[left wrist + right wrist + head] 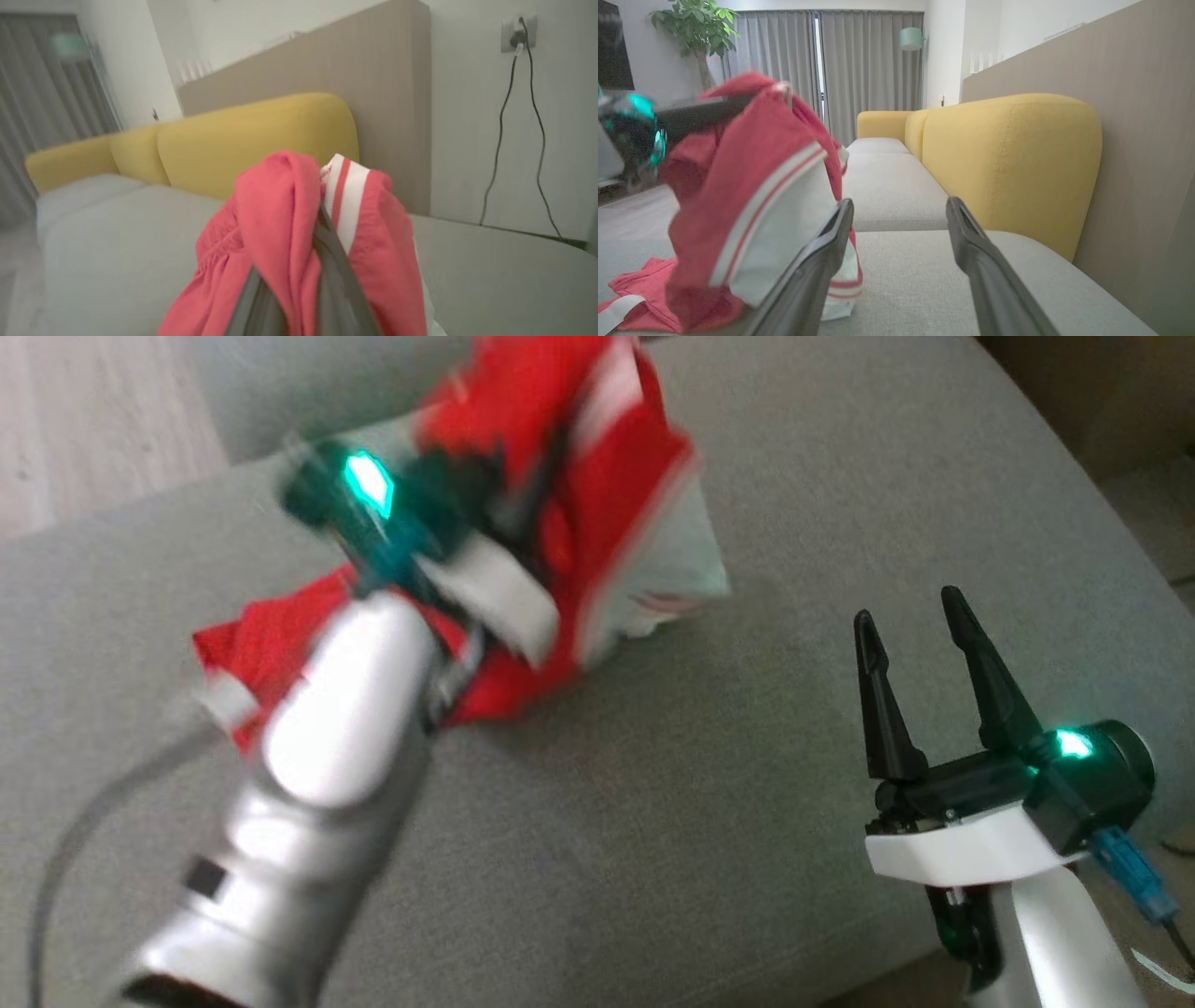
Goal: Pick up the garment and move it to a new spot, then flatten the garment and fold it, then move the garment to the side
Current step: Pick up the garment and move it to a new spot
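The left pincer point(320, 224) is clamped shut on the red-and-white garment point(607, 495), bunched at upper centre with its tail lying on the grey sofa seat point(653, 803), so better raise it clear before carrying, while the right pincer point(907, 607) stands wide open, empty, lower right.

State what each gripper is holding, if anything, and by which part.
The left gripper is shut on the red and white garment, pinching a bunched fold at its top. The right gripper is open and holds nothing.

No legible text or labels anywhere.
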`<state>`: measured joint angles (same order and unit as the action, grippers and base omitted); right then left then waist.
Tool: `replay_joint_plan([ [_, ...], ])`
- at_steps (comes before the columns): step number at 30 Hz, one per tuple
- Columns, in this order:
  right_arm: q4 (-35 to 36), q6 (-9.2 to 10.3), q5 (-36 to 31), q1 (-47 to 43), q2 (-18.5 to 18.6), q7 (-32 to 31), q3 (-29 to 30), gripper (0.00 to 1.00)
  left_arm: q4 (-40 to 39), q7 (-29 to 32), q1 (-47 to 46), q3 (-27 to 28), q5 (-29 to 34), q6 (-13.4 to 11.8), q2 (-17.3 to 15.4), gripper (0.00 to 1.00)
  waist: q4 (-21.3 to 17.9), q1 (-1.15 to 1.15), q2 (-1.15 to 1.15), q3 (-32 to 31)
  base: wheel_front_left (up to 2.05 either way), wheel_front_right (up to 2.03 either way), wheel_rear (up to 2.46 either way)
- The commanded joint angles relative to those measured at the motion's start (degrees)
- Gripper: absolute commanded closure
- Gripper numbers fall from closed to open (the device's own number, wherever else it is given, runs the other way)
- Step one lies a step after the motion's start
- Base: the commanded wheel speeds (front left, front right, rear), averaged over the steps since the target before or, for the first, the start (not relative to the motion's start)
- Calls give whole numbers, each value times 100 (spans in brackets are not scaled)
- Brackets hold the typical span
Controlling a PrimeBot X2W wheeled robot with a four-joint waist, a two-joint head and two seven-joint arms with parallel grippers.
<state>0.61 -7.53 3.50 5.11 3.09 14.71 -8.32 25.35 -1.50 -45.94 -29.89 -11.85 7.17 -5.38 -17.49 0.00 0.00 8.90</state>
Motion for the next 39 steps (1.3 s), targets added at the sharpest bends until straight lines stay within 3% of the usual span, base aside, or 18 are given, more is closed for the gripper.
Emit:
replay_joint_plan([
  [1, 218, 4, 50, 91, -21, 29, -132, 0, -59, -81, -24, 112, -9, 12, -108, 100, -49, 0, 0, 235, 0, 0, 0],
  [7, 229, 4, 105, 235, -21, 29, -172, 0, 947, -692, 591, -363, -69, -61, 166, 100, 33, 0, 0, 767, 0, 0, 0],
  [8, 220, 4, 97, 252, -21, 29, -162, 0, 1075, -824, 642, -423, -110, -60, 192, 76, 62, 0, 0, 812, 0, 0, 0],
  [9, 210, 4, 86, 267, -21, 29, -155, 0, 1181, -944, 677, -474, -144, -73, 210, 4, 92, 0, 0, 837, 0, 0, 0],
  [10, 200, 4, 73, 274, -21, 29, -140, 0, 1254, -1062, 704, -506, -173, -122, 223, 0, 130, 0, 0, 843, 0, 0, 0],
  [16, 51, 4, -1, 185, -21, 29, -119, 0, 980, -1342, 969, -644, -278, -404, 247, 0, 416, 0, 0, 500, 0, 0, 0],
  [17, 11, 4, -18, 111, -21, 29, -119, 0, 550, -1346, 1175, -587, -124, -605, 247, 0, 524, 0, 0, 304, 0, 0, 0],
  [20, -52, 4, -57, -37, -21, 29, -103, 0, -27, -1348, 1687, -354, 15, -889, 187, 0, 707, 0, 0, -17, 0, 0, 0],
  [29, -133, 4, -140, -485, -21, 29, 72, 0, -1072, -1349, 3253, 518, 39, -1326, -31, 0, 1251, 0, 0, -675, 0, 0, 0],
  [33, -146, 4, -190, -701, -21, 29, 141, 0, -1257, -1349, 3886, 780, 133, -1401, -82, 0, 1505, 0, 0, -842, 0, 0, 0],
  [39, -157, 4, -257, -757, -21, 29, 80, 0, -1012, -1349, 4219, 855, 394, -1302, -167, 0, 1614, 0, 0, -842, 0, 0, 0],
])
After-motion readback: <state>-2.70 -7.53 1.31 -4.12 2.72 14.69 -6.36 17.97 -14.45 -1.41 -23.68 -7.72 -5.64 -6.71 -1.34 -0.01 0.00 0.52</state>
